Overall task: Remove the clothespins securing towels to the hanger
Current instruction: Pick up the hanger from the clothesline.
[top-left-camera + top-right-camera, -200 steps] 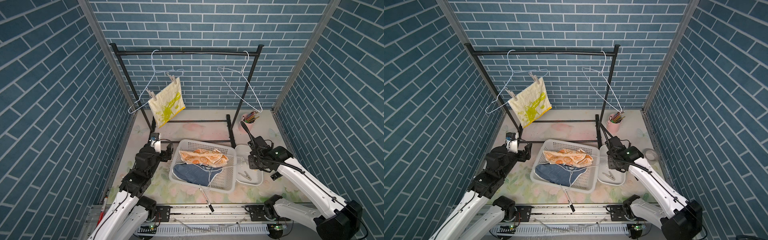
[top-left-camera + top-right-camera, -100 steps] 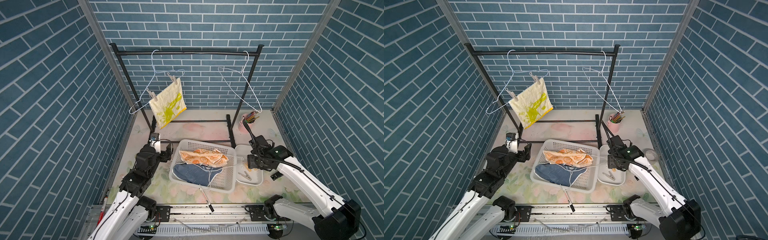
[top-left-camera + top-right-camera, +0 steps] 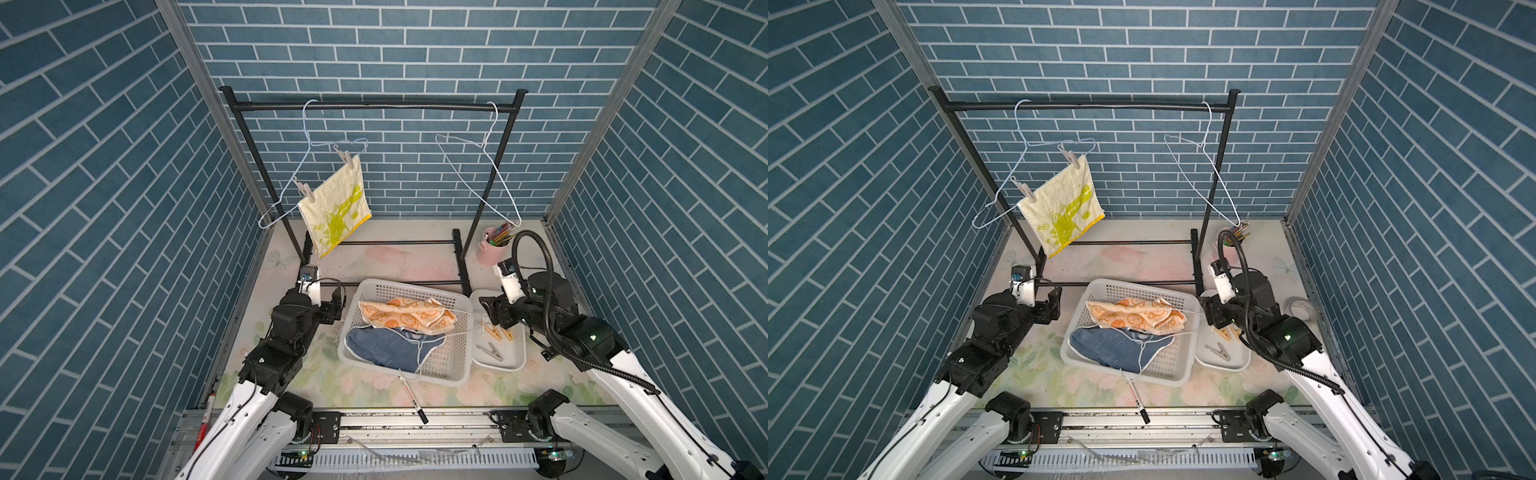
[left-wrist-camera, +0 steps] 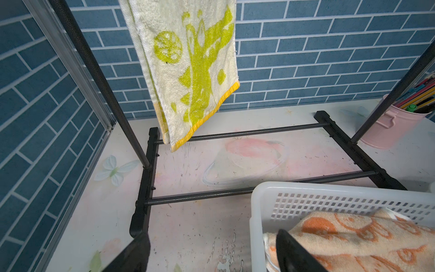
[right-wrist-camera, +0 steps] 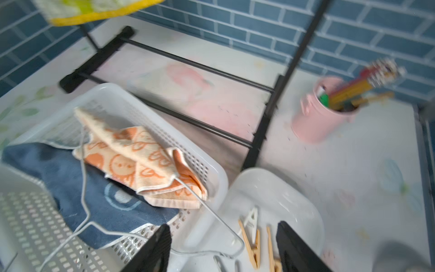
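The right gripper (image 5: 222,229) hangs high above the white tray (image 5: 294,207), jaws spread and holding nothing. Directly under its fingers lie the loose clothespins (image 5: 253,245), tan ones beside a pale one. Just to its inner side sits the white basket (image 3: 457,374), where the orange towel (image 3: 405,313) lies partly on the blue towel (image 3: 386,347). A bare wire hanger (image 5: 207,208) lies across them, its end reaching over the tray. The left gripper (image 4: 211,234) stands at the basket's other side, well above its rim, jaws wide apart and empty. High above and beyond it the yellow towel (image 3: 336,208) hangs from the tilted hanger (image 3: 311,143) on the rail, pinned by two pegs — the upper clothespin (image 3: 347,160) and the lower clothespin (image 3: 305,192).
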### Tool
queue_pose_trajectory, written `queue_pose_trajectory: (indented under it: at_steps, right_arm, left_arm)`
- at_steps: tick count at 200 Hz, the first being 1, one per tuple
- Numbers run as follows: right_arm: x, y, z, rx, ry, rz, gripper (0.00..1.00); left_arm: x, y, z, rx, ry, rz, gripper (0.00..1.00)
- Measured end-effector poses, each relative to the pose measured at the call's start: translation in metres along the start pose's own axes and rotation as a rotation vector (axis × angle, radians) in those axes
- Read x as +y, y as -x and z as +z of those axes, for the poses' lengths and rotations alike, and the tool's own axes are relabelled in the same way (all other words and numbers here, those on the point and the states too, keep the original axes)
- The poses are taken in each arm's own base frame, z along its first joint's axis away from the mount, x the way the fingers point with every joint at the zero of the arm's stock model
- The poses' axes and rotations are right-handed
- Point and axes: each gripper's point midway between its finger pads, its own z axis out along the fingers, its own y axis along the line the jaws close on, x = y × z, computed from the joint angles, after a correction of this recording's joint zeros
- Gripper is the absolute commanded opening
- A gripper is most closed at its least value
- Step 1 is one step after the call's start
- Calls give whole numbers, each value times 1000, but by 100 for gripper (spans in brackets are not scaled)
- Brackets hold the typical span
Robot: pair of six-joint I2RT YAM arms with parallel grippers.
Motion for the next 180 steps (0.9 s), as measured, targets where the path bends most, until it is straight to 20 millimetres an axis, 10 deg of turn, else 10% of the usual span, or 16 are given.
queue_pose_trajectory:
  at_steps: [85,180]
  right_arm:
    - [123,-51,44,-121,442,-898,77]
    - [177,-84,95,-190,466,-1231,53]
  left_arm:
    - [3,-1,0,4,15,3,85]
    - [4,-2,0,10,23,5,85]
